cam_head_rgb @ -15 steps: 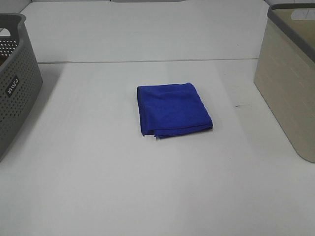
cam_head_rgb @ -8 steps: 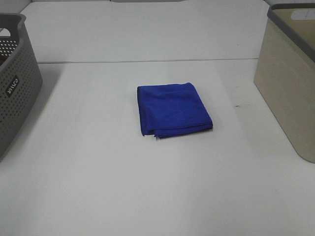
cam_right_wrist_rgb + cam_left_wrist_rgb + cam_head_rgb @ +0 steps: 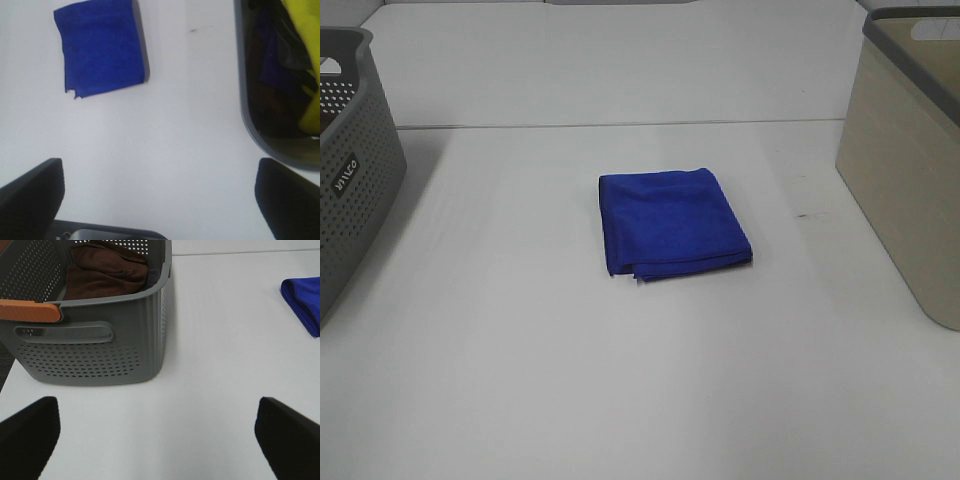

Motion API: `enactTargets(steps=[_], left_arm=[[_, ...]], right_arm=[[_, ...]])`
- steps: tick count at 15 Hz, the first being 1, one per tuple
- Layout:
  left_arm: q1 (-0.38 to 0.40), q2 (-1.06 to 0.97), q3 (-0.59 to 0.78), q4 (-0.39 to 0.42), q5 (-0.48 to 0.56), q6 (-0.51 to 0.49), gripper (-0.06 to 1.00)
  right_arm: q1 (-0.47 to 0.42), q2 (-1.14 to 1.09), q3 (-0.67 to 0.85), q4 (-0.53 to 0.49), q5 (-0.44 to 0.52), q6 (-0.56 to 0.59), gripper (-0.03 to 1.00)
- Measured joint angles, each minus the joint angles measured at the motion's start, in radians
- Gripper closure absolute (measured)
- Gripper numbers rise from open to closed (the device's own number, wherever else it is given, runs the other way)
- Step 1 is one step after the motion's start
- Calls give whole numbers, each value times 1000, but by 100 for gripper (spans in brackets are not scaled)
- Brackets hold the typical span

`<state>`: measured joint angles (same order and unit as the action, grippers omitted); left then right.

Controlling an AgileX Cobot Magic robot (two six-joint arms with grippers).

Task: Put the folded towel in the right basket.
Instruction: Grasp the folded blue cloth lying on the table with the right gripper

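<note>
White worktop [image 3: 520,380], matte finish. The folded towel [image 3: 672,222], blue, lies flat near its centre, well apart from both baskets. Right basket [image 3: 905,170], beige with a grey rim, stands at the right edge and holds yellow cloth [image 3: 306,75]. Grey perforated left basket [image 3: 350,170] holds brown cloth [image 3: 107,272]. Left pincer [image 3: 160,437] and right pincer [image 3: 160,200] are both released, fingers spread wide, grasping nothing.

Bright, even overhead light washes the white table [image 3: 520,350] almost featureless, and the blue towel [image 3: 672,222] casts only a thin, soft shadow. In both wrist views the gripper fingers [image 3: 30,435] are dark, out-of-focus shapes. The right wrist view is soft overall, with the inside of the right basket [image 3: 243,100] sunk in shade.
</note>
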<state>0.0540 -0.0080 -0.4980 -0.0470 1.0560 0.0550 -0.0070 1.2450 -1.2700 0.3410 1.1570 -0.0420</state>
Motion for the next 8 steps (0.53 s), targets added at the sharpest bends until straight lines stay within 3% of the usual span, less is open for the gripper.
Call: enactTargets(steps=[2,8], left_arm=[[0,0,0,0,0,0,-4],[0,0,0,-20,0,0,-4]], right_arm=[[12,177,-75,96,-54,-56,-2],[187,634,-312,100,-123,-105,-2]])
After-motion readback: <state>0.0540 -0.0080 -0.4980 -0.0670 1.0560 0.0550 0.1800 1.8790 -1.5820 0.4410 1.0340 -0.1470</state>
